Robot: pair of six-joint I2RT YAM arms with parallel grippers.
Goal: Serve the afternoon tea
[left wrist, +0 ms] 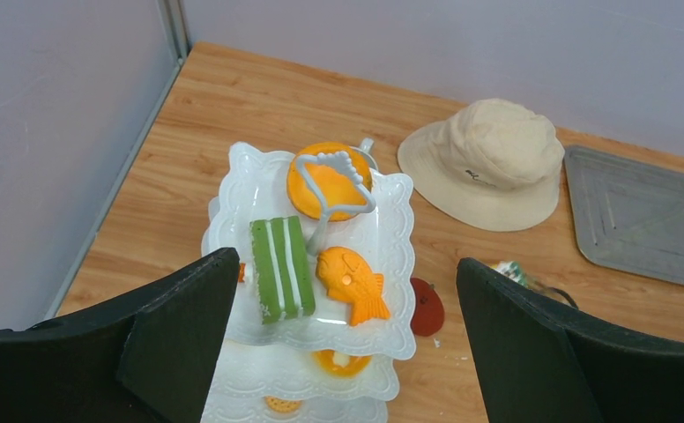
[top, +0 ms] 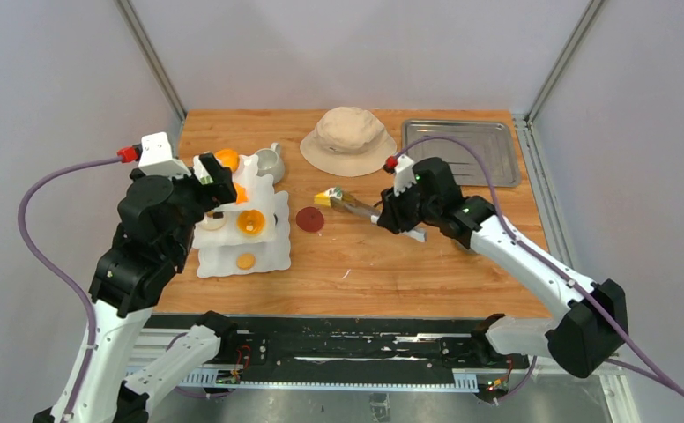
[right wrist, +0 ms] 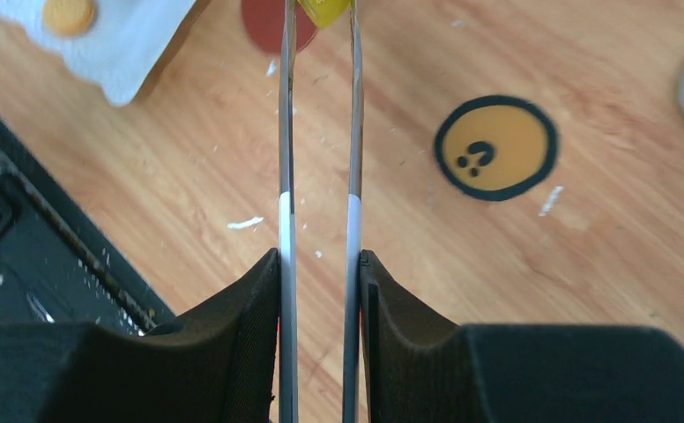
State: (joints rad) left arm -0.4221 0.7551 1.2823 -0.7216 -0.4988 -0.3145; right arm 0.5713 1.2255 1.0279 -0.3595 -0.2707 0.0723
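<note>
- We are watching the yellow pastry (top: pixel 323 199), pinched between the tips of the long metal tongs (top: pixel 356 207) near the middle of the desk (top: pixel 391 273). It is lying just beside a dark red disc (top: pixel 310 219). We cannot tell whether it is resting on the wood or hanging clear of it.
- We are judging it to be a small, light toy piece, probably stiff. The smooth metal tips are likely making it slippery, so a pinch across its broad middle should hold better than one on a corner.
- The right tool (top: pixel 390 214) is squeezing the tongs partway along their two arms. In the wrist view both strips are running straight out between its fingers (right wrist: pixel 250 308), held nearly parallel.
- The white three-tier stand (top: pixel 272 257) is standing to the left of the pastry, beyond the disc. Its top tier is carrying a green striped cake (left wrist: pixel 279 267), a fish-shaped pastry (left wrist: pixel 353 284) and a round orange pastry (left wrist: pixel 328 181), so free room there is looking scarce.
- The left tool (left wrist: pixel 347 269) is hovering above that top tier with its fingers spread wide, holding nothing.
- Farther back, a white mug (top: pixel 271 161) is standing just behind the stand. A beige bucket hat (top: pixel 349 139) and a metal tray (top: pixel 462 150) are lying along the far edge.
</note>
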